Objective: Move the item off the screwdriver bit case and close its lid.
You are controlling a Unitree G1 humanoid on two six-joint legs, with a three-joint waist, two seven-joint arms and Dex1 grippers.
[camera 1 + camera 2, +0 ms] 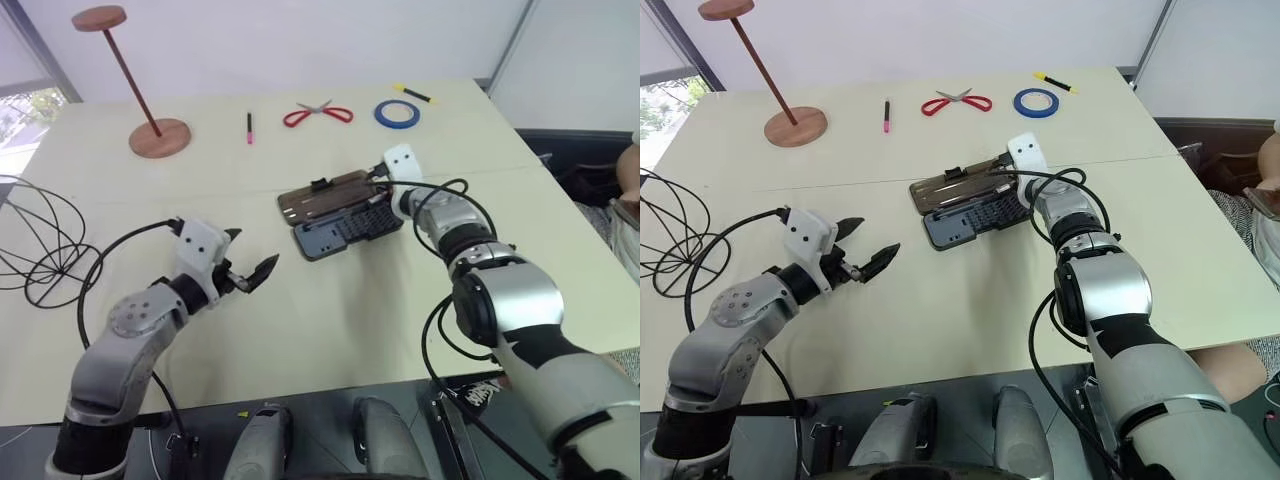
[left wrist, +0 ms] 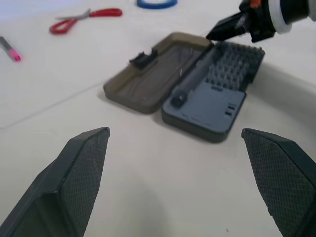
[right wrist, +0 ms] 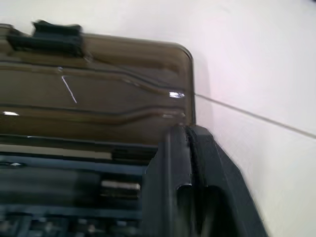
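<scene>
Right claw [image 3: 185, 163], fingers pressed together, arm stretched forward, tips at the lid's [image 2: 148, 79] hinge-side corner, perhaps touching; case [image 1: 345, 232] beneath; left claw [image 1: 245, 272] gapes empty.

Cream table [image 1: 330, 330], white walls [image 1: 300, 40] (window [image 1: 25, 110] left)

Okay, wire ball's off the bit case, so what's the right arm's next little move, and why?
Probably tuck the right gripper under the lid and start swinging it over the screwdriver bit case. The lid lies flat open, the jaws look shut at its corner, and the wire sphere sits aside.
</scene>
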